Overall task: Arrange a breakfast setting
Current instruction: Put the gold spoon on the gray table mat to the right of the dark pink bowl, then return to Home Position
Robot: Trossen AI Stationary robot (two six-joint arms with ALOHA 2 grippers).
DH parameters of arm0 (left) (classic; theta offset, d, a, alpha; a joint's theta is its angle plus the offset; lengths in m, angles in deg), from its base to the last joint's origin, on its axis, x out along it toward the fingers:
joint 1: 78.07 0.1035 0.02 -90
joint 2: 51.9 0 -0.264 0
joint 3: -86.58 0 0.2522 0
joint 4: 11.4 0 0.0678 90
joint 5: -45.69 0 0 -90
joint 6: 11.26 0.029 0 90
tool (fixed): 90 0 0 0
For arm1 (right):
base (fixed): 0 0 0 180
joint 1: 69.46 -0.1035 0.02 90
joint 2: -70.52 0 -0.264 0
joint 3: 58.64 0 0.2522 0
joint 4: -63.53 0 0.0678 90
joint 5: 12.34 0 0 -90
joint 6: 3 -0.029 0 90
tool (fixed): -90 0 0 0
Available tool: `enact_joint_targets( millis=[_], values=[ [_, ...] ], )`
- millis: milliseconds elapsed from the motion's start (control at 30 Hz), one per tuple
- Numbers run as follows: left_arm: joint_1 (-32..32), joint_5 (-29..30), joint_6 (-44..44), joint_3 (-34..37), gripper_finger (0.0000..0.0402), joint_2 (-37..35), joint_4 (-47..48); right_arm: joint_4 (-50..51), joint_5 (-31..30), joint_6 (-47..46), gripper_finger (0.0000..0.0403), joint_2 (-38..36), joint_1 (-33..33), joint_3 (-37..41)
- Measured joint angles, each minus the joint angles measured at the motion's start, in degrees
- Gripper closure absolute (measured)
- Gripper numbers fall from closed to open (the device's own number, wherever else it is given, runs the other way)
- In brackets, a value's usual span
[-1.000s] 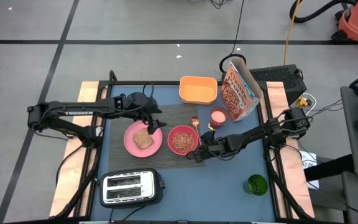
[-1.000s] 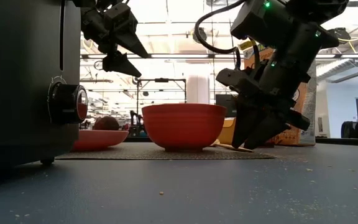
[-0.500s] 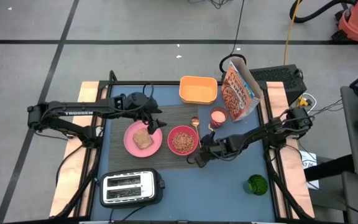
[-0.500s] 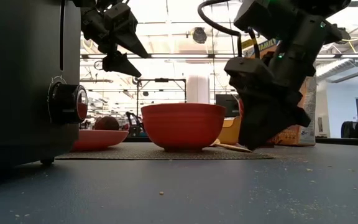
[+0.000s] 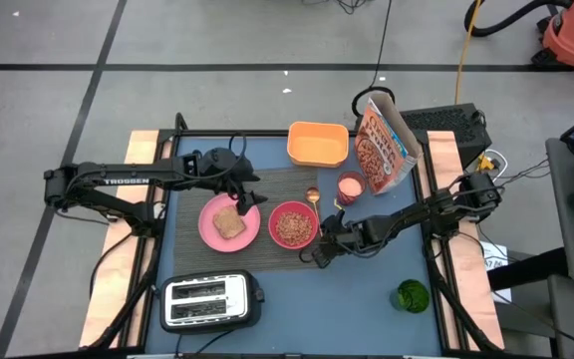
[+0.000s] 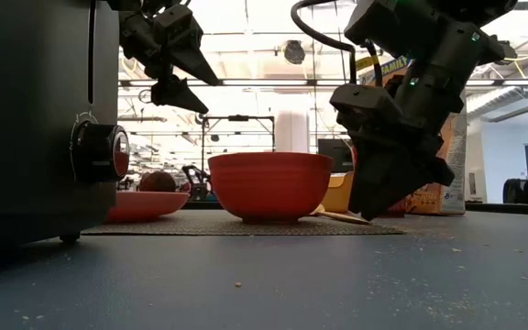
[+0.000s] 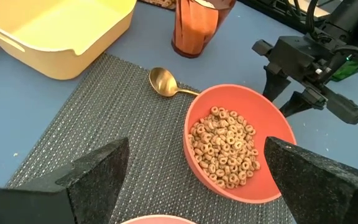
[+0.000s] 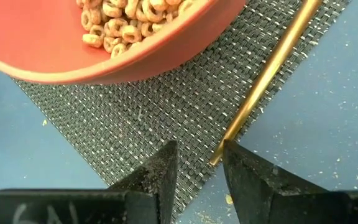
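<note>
My right arm is hiding the gold spoon's (image 5: 314, 196) handle from above; the toaster (image 6: 30, 119) is fully in frame.

Light: bright and even from above, with soft short shadows.
Low view: strong backlight at 12 o'clock; the toaster (image 6: 30, 119) is a blurred silhouette.

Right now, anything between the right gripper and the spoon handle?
Nothing visible. In the right wrist view the right gripper sits just short of the gold spoon handle's end, fingers slightly apart, with only placemat and table between. The pink bowl sits beside the handle, not across the approach. Left gripper hovers over the pink plate.
</note>
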State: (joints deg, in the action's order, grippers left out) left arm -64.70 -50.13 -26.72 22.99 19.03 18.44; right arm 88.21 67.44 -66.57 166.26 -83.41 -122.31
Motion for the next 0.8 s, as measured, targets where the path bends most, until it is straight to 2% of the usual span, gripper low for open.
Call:
enact_joint_targets(
  millis=[333,467,633,800],
  values=[
    [0.0,0.0,0.0,0.0,0.0023,0.0,0.0,-1.0,0.0,3.6,0.0282,0.0,0.0,0.0],
    [0.0,0.0,0.0,0.0,0.0023,0.0,0.0,-3.4,0.8,7.7,0.0282,-0.1,0.0,0.0],
    [0.0,0.0,0.0,0.0,0.0023,0.0,0.0,-2.0,5.8,12.4,0.0282,-2.4,0.5,0.0],
    [0.0,0.0,0.3,0.0,0.0023,0.0,-0.2,0.9,6.0,16.5,0.0282,-7.6,0.8,0.0]
  ],
)
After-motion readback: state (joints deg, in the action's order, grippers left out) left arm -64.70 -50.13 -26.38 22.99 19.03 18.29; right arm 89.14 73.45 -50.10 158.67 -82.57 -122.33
